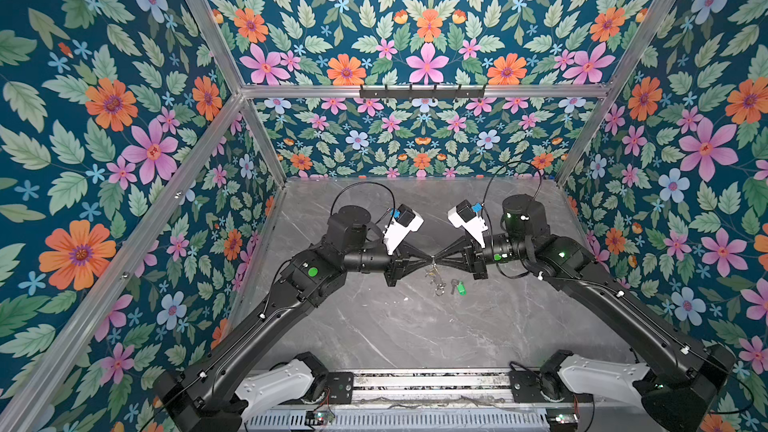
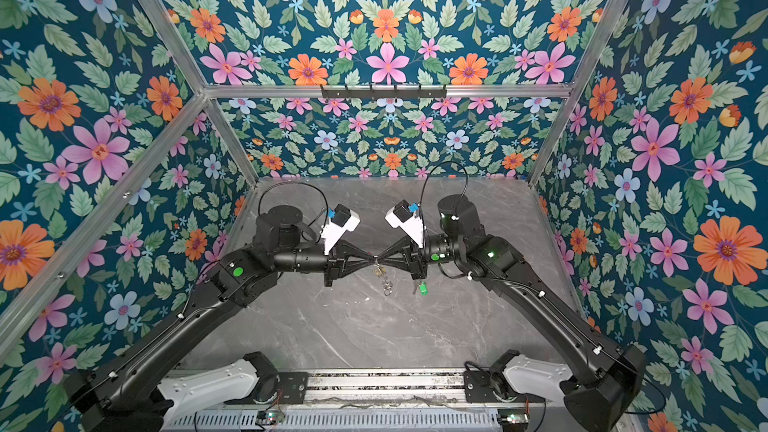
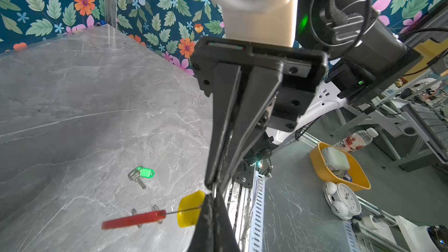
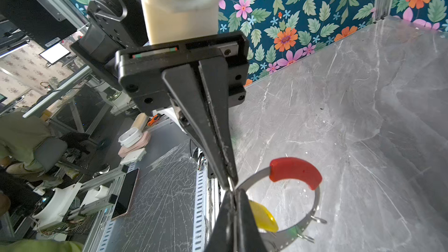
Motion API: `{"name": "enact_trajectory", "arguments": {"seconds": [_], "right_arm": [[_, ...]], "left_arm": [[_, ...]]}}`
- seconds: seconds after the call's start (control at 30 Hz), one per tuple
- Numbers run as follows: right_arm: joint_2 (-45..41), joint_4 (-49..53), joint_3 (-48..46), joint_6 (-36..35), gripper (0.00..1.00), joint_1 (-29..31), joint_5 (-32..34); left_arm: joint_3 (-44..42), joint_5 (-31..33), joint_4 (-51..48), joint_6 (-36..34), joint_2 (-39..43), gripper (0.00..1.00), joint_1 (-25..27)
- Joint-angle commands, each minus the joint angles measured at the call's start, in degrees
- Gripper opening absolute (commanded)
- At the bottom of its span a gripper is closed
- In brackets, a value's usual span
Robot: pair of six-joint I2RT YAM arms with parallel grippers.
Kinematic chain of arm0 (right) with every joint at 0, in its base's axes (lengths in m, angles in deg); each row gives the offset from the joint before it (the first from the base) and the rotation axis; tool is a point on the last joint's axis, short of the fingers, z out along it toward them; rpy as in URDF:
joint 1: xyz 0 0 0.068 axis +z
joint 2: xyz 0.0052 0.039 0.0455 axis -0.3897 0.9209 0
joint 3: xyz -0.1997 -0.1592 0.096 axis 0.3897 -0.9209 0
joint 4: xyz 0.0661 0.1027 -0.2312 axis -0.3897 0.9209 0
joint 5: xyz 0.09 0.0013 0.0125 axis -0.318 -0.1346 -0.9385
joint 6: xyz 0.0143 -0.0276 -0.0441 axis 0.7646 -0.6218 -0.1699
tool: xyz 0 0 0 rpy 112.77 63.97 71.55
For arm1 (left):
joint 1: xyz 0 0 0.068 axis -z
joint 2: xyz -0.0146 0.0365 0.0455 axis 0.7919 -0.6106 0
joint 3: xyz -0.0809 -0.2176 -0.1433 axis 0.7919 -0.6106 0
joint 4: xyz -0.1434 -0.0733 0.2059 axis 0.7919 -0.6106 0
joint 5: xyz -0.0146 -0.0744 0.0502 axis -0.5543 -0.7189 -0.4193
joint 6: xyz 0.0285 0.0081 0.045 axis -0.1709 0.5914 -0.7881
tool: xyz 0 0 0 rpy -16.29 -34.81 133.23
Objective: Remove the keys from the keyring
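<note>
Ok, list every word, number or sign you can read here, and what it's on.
"CK": bottle label, partly hidden, rest unreadable.
Clock dial: numerals too blurred to read.
Sticker on black panel: too small.
Green key, yellow key: no text seen.

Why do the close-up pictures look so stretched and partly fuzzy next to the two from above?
Left wrist view: a wide lens swells whatever is near, the white camera mount is blurred, yet the green-headed key is sharp. Right wrist view: the red sleeve is crisp; light glares off the far marble table. Both top views: evenly lit, but the keyring is tiny.
</note>
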Motion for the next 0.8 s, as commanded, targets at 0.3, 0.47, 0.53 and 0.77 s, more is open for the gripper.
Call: {"name": "enact_trajectory", "arguments": {"seconds": [0.3,0.47,0.53,0.77], "right_arm": [[-4.12,-16.67,-6.65,7.91,0.0,-0.98,1.16],[-5.6,-22.1,-8.14,11.2,0.0,-0.94,2.66],[-5.96,-24.06,-8.78,12.36,0.0,-0.95,2.96],[-6.27,-27.82,-9.92,14.85,0.0,-0.9,3.12]], "left_arm": [[-7.89,7.61,15.03,5.99,7.41,0.33,-0.68],[-13.48,9.33,24.04,9.83,11.14,0.31,-1.36],[-16.55,8.05,30.43,12.11,12.07,0.31,-1.63],[-21.52,3.26,45.88,18.29,11.03,0.31,-2.38]]}}
